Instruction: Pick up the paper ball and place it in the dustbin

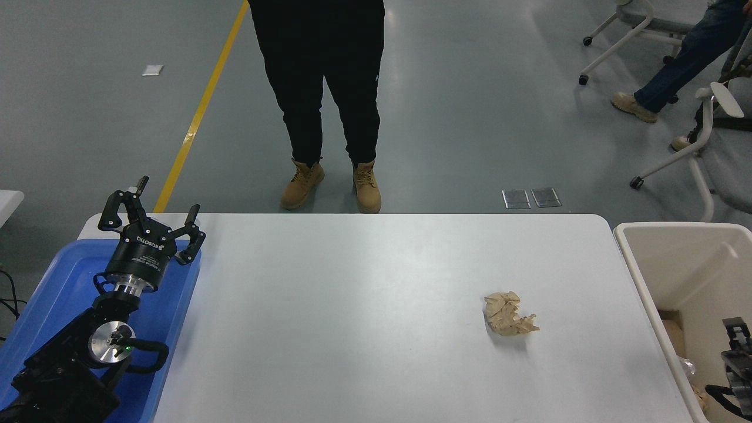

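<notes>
The paper ball (509, 315), a crumpled tan-brown wad, lies on the white table (352, 305) right of centre. The dustbin (645, 276), a cream-white rectangular bin, stands off the table's right edge, with some tan scraps low inside it. My right gripper (738, 348) shows only partly at the lower right edge, over the bin's inside and well right of the ball. Its state is not visible. My left gripper (168, 195) is open and empty, parked at the lower left over the blue tray.
A shallow blue tray (64, 276) sits at the table's left end under the left arm. A person in black trousers and tan boots (329, 182) stands at the far edge. White chairs (699, 147) and another person's legs are at the upper right.
</notes>
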